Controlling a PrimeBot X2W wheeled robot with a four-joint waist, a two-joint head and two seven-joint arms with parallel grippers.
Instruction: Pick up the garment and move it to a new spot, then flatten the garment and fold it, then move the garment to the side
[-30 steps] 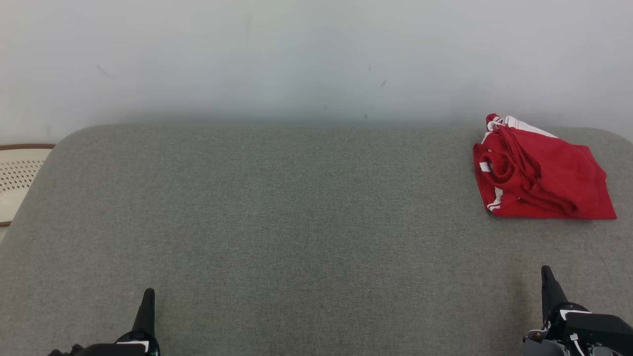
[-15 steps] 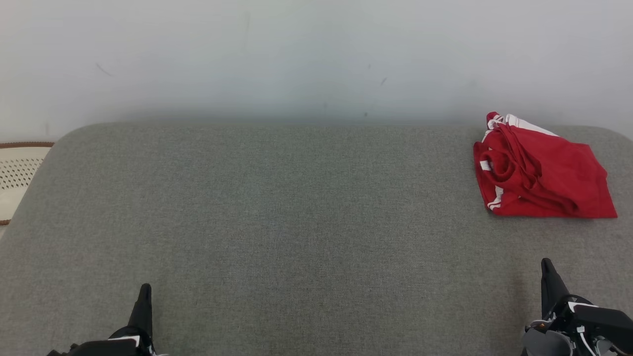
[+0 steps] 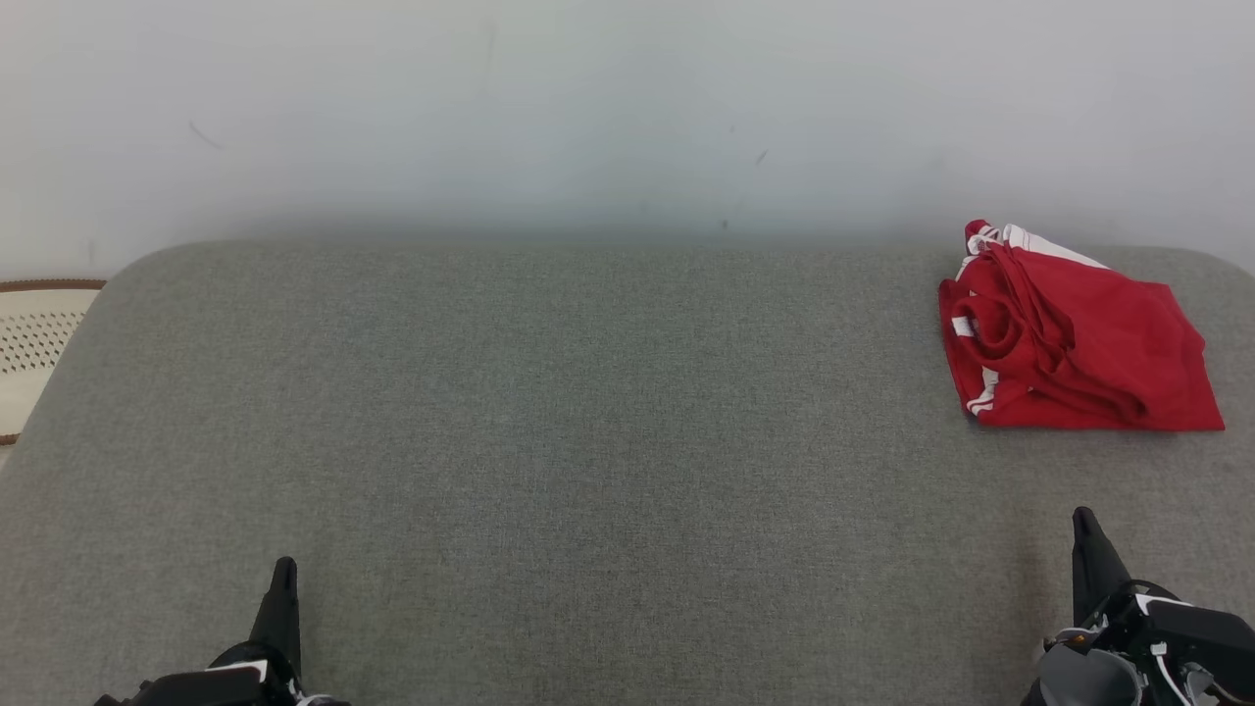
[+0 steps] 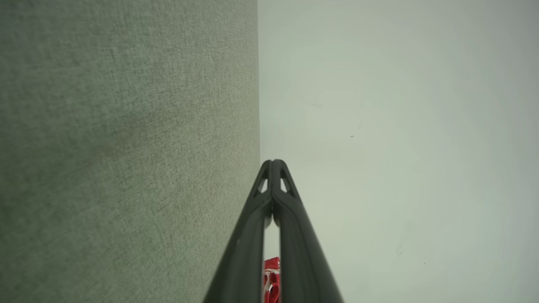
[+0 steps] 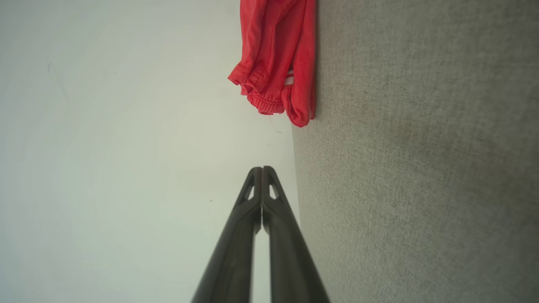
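Your left fingers (image 3: 282, 600) and right fingers (image 3: 1088, 549) are pressed together, holding nothing. The red garment (image 3: 1079, 343) lies folded well ahead of the right fingers, on the table's (image 3: 588, 441) far edge. It looks set aside, which would explain the empty fingers.

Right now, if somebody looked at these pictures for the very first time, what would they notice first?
The bright red garment with white stripes jumps out first, lying bundled at the far right of the grey fabric surface, close to the pale wall. After that, the left gripper and right gripper, both shut, sit at the near corners, well apart from it.
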